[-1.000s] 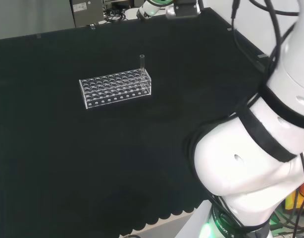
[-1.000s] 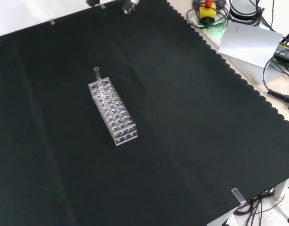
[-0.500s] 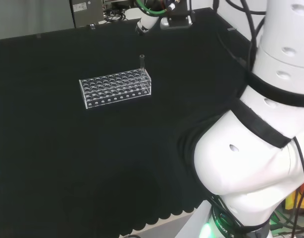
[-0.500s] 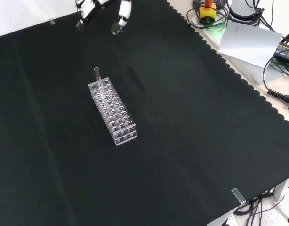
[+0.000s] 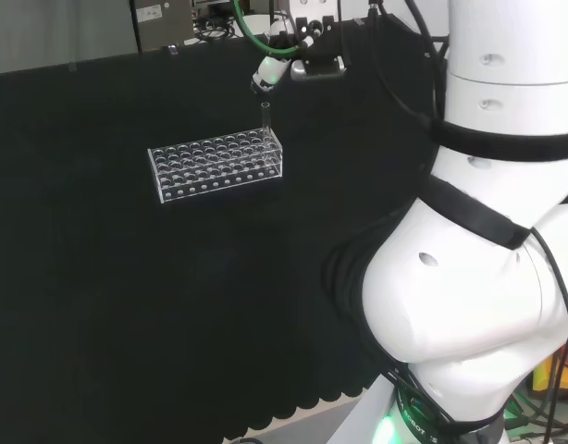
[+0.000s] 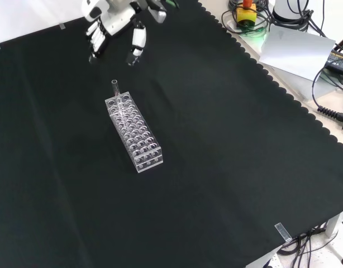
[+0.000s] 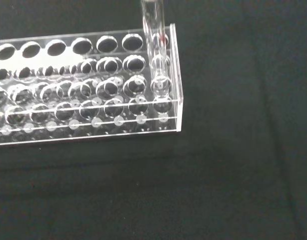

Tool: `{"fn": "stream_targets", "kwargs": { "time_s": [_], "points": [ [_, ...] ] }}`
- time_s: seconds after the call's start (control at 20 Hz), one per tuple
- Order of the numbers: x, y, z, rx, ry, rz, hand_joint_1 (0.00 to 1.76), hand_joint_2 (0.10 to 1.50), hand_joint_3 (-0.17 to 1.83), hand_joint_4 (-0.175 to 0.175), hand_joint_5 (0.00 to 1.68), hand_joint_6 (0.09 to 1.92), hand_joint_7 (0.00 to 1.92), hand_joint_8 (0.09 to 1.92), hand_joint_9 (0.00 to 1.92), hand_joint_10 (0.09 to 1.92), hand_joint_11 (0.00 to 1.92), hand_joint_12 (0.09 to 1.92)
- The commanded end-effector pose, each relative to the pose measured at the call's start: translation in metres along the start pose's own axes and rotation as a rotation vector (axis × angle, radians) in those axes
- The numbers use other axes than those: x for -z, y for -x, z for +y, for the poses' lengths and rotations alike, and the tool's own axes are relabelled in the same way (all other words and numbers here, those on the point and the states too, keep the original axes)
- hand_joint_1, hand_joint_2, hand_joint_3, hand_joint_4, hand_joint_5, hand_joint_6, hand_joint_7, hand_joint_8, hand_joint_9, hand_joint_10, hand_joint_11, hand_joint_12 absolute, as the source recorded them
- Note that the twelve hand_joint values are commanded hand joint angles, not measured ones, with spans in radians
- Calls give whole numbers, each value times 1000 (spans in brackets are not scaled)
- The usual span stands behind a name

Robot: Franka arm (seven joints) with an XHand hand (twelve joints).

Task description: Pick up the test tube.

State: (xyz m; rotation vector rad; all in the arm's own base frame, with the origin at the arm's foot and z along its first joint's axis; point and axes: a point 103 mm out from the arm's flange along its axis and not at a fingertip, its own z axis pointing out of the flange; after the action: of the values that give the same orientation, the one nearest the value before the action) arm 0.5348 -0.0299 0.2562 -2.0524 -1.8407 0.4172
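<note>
the hand [image 6: 117, 25] has descended toward the test tube [image 6: 115, 88] in the rack [image 6: 135, 133], fingers [image 6: 136, 44] spread, holding nothing.

Clear ware on matt cloth
The rack [image 7: 88, 90] and tube [image 7: 154, 45] look clear, glossy; the cloth [image 6: 227, 156] is black, matt.

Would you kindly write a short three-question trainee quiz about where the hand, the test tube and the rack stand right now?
1. True or false: the hand is holding the test tube.
2. Where in the rack does the tube stand? A) a middle hole B) a hole at the end nearest the hand C) lying on top
3. Fill in: the hand's fingers are ____ (straight/curled).

Key: 1 false; 2 B; 3 curled.
</note>
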Motion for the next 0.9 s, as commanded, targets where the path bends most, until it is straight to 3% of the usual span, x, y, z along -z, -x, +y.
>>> {"fn": "stream_targets", "kwargs": {
  "time_s": [0.05, 0.35, 0.9],
  "points": [
    [-20, -7, 21, 22, -55, -12, 694, 817, 460, -143, 409, 87, 471, 950, 367, 915, 64, 1562],
    [-32, -12, 36, 9, -101, -43, 730, 812, 468, -145, 432, 87, 506, 952, 391, 913, 72, 1560],
    [-48, -14, 51, 3, -122, -107, 771, 791, 493, -142, 460, 108, 638, 950, 458, 884, 86, 1550]
  ]
}}
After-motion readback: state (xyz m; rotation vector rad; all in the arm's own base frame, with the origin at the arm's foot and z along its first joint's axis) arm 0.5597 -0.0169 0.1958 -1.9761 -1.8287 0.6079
